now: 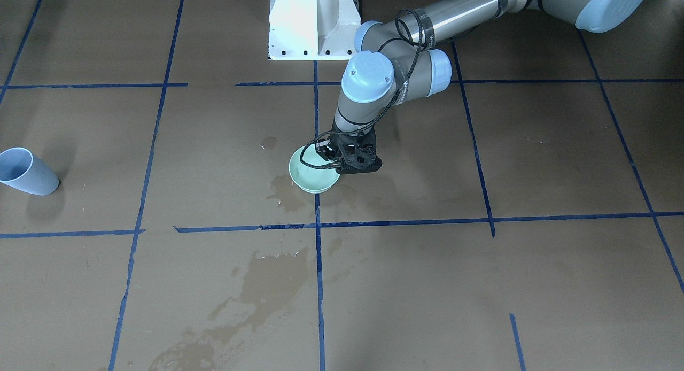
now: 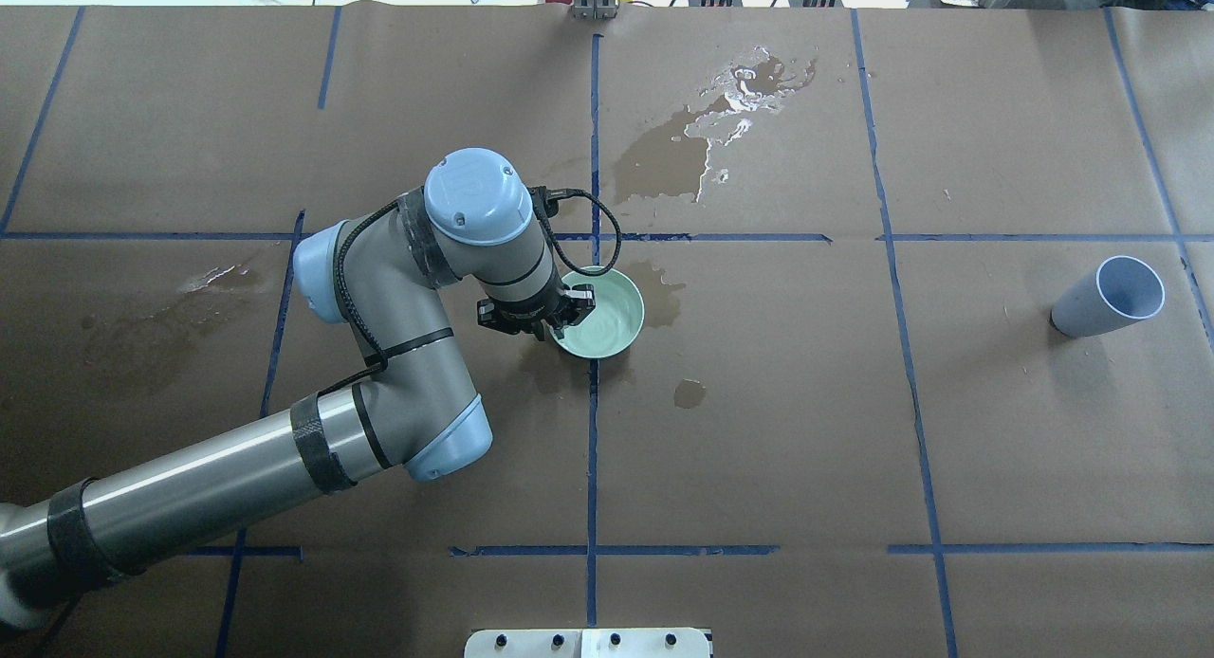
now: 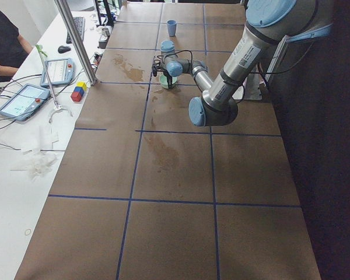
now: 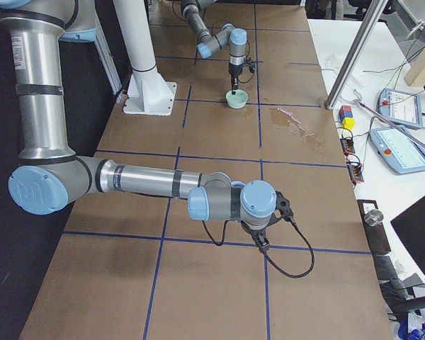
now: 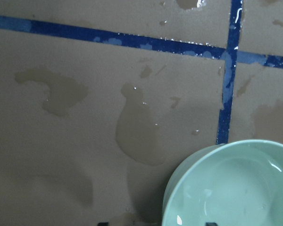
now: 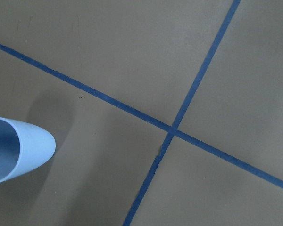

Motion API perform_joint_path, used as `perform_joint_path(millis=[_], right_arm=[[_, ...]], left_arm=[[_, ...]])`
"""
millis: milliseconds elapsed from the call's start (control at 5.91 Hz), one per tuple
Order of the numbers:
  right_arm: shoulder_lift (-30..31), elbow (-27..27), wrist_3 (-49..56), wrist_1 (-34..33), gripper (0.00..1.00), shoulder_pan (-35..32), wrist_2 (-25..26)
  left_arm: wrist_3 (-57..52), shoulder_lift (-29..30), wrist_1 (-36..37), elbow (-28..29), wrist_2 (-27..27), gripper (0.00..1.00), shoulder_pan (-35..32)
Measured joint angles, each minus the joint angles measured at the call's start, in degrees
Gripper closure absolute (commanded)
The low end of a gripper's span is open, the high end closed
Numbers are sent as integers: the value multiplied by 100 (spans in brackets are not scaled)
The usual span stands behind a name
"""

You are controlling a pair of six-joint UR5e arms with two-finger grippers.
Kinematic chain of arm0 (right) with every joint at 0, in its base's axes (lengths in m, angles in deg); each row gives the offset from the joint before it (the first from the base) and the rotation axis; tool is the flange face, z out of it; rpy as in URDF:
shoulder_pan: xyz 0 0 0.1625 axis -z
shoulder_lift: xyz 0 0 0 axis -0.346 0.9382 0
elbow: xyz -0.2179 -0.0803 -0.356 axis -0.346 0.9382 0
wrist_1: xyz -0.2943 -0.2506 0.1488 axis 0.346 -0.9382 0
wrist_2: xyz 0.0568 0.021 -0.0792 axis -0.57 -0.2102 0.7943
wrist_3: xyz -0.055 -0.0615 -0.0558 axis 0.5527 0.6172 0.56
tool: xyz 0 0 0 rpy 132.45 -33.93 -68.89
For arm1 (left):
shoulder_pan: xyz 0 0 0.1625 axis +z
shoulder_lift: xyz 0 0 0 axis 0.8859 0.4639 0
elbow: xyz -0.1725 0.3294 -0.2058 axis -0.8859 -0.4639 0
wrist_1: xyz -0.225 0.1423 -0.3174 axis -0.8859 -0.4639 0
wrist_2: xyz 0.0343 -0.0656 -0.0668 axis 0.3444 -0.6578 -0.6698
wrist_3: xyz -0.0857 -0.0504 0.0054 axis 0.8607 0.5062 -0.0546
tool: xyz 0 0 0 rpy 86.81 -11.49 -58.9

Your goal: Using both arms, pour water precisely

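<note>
A mint-green bowl (image 1: pixel 314 176) (image 2: pixel 607 315) sits near the table's middle on a blue tape line. My left gripper (image 1: pixel 342 160) (image 2: pixel 558 322) is at its rim on the robot's left side. In the left wrist view the bowl (image 5: pixel 231 188) glistens with small highlights like shallow water. The two fingertips just show at the bottom edge, a little apart, one outside the rim and one over the inside. A pale blue cup (image 2: pixel 1110 296) (image 1: pixel 26 170) (image 6: pixel 14 150) stands far to the robot's right. My right gripper (image 4: pixel 261 234) shows only in the exterior right view, so I cannot tell its state.
Glistening spilled water (image 2: pixel 744 89) and dark wet stains (image 1: pixel 272 285) mark the brown paper. The white pedestal (image 1: pixel 312 23) stands behind the bowl. A metal pole (image 3: pixel 76 41), tablets and coloured blocks (image 3: pixel 79 91) lie along the operators' side, with a person at that edge.
</note>
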Motion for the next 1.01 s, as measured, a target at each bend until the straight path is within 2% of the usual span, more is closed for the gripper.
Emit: perform_joint_path(millis=[507,846,1015], right_arm=[[29,-67,14,-12,0,-40,13],[62,-83,14,-12,0,-39,15],[67,-88,14,-10,0,-35,19]], left_arm=[[-41,-178,-223,-268,-26,100,-297],[-509,-978,-599,-734,-161,100,-681],[-903,-1359,-832,-820,-517,100,-978]])
